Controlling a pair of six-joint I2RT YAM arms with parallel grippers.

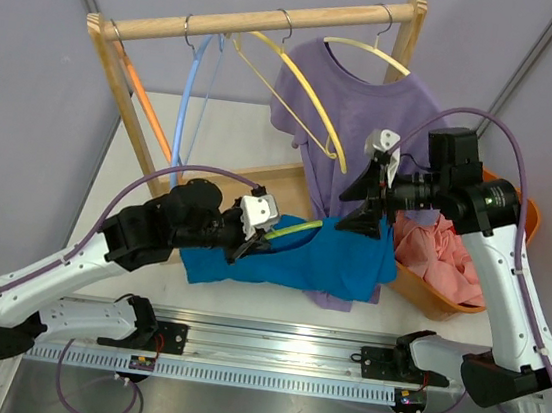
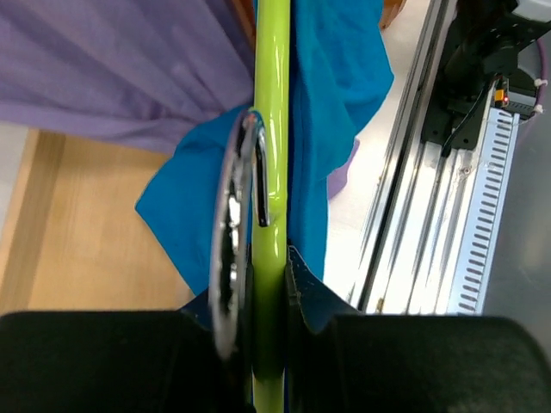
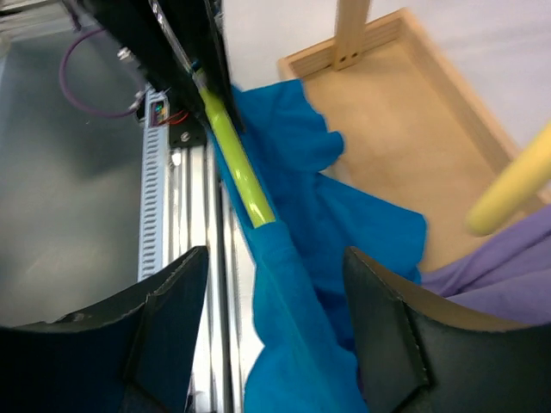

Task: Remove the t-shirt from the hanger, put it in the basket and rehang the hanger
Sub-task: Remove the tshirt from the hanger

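Note:
The blue t-shirt [image 1: 300, 258] hangs limp over a lime-green hanger [image 1: 295, 229] held low above the table. My left gripper [image 1: 255, 240] is shut on that hanger. In the left wrist view the green bar [image 2: 271, 129] runs straight between the jaws of the left gripper [image 2: 269, 288], with the metal hook [image 2: 231, 258] beside it. My right gripper [image 1: 359, 205] is open at the shirt's right end. From the right wrist, blue cloth [image 3: 297, 344] lies beyond the right gripper's spread fingers [image 3: 172, 318], and the hanger [image 3: 237, 163] pokes out of the shirt.
A wooden rack [image 1: 269, 19] stands behind, carrying a purple t-shirt [image 1: 359, 106] on a yellow hanger, an empty yellow hanger [image 1: 300, 89], a blue hanger [image 1: 194, 96] and an orange one [image 1: 143, 100]. An orange basket [image 1: 425, 290] holding pink cloth sits at right. The mounting rail [image 1: 279, 348] runs along the near edge.

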